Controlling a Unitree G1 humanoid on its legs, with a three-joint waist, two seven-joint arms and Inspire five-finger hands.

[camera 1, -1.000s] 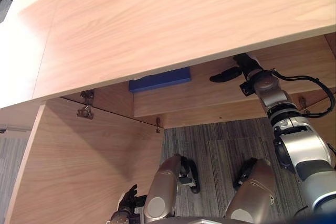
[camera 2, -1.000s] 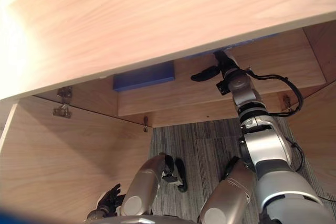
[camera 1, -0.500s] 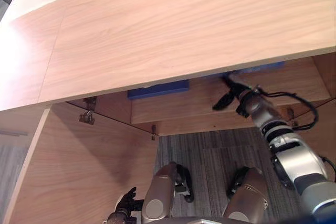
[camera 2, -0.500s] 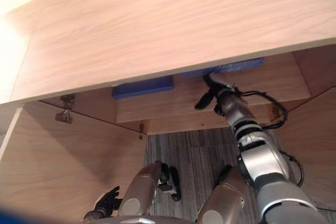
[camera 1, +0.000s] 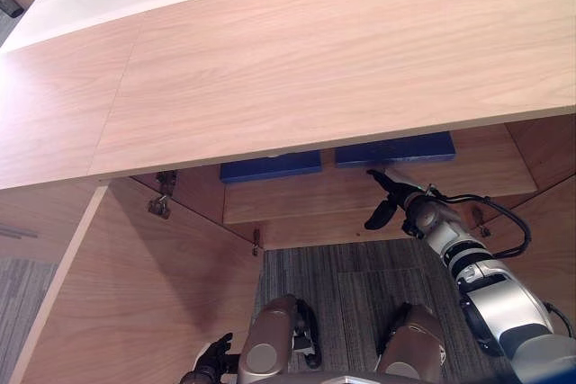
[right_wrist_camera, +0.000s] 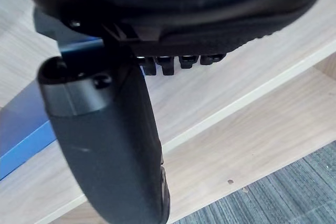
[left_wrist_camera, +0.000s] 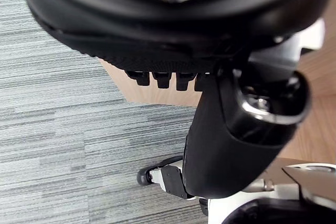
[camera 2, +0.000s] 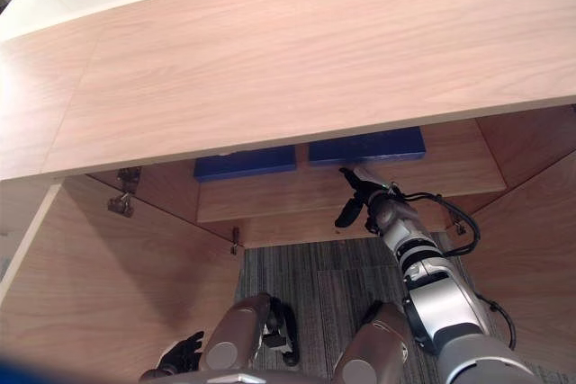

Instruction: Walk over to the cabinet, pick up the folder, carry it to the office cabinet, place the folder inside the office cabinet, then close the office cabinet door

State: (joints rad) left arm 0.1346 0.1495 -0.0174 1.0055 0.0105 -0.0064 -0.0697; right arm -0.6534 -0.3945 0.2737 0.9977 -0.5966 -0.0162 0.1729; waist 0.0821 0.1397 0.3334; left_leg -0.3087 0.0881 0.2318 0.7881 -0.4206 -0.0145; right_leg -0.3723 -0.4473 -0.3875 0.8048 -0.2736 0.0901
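**Right hand withdrawn from shelf; folder released.**
The right hand [camera 1: 389, 200], earlier reaching in under the cabinet top [camera 1: 315, 51], is now drawn back to the front edge of the shelf [camera 1: 297, 200], fingers spread and empty. Two blue folders lie on the shelf: the folder [camera 1: 394, 149] just beyond its fingertips, and a second folder [camera 1: 270, 166] further to its left. The left hand [camera 1: 211, 368] hangs low, fingers relaxed, empty.
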